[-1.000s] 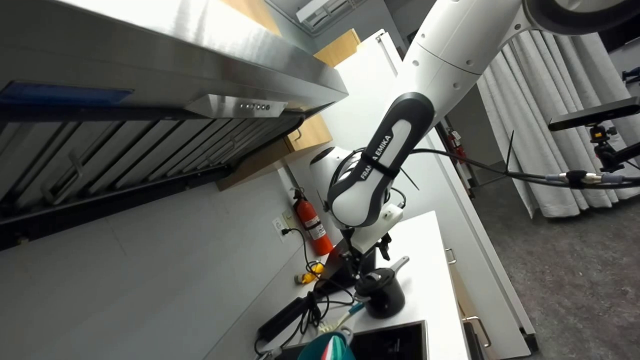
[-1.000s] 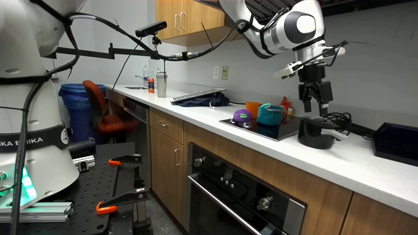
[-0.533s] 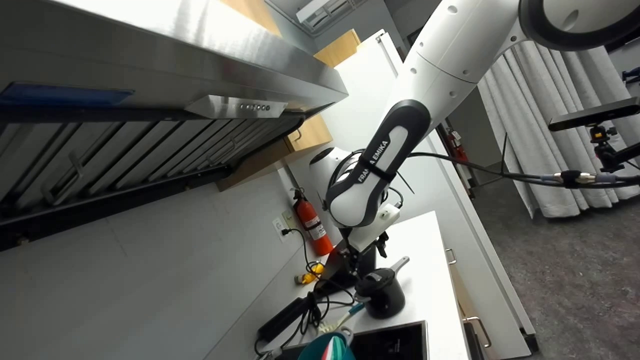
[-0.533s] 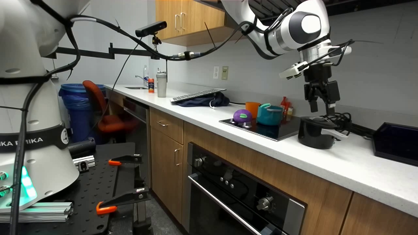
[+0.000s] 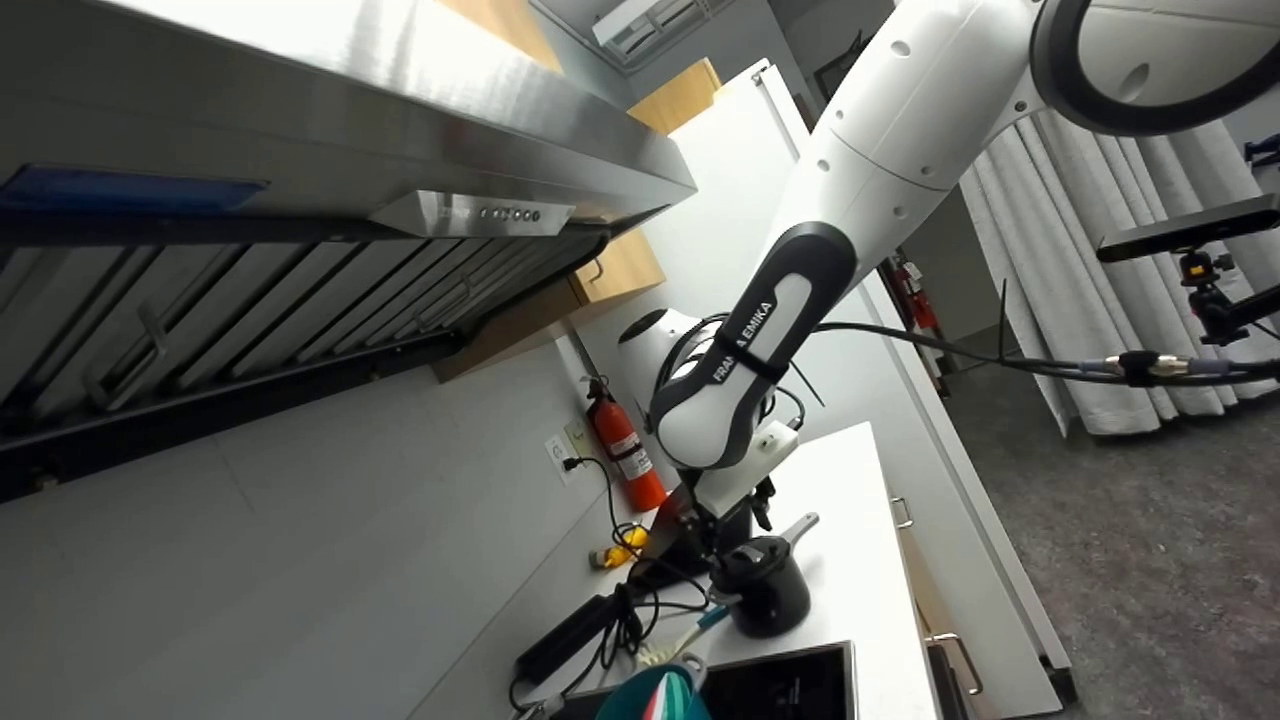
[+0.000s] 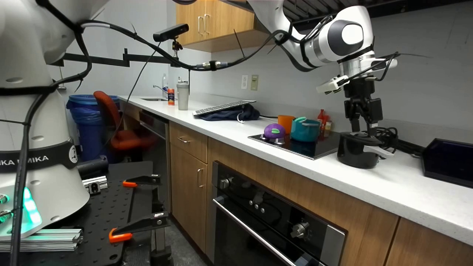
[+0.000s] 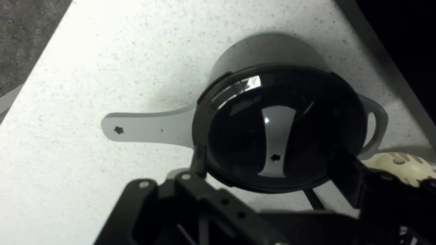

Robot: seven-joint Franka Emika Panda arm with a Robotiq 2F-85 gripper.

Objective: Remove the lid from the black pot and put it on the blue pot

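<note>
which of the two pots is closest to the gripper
The black pot with the long grey handle: the open gripper is right at its lid, while the blue pot stands farther off, on the cooktop.

Black lid (image 7: 303, 132), teal pot (image 6: 305, 132)

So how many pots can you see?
2 for sure. The black pot is on the counter below the gripper, and the blue pot is on the stovetop. The orange thing near it is partly hidden, so I can't tell if that's another.
</note>
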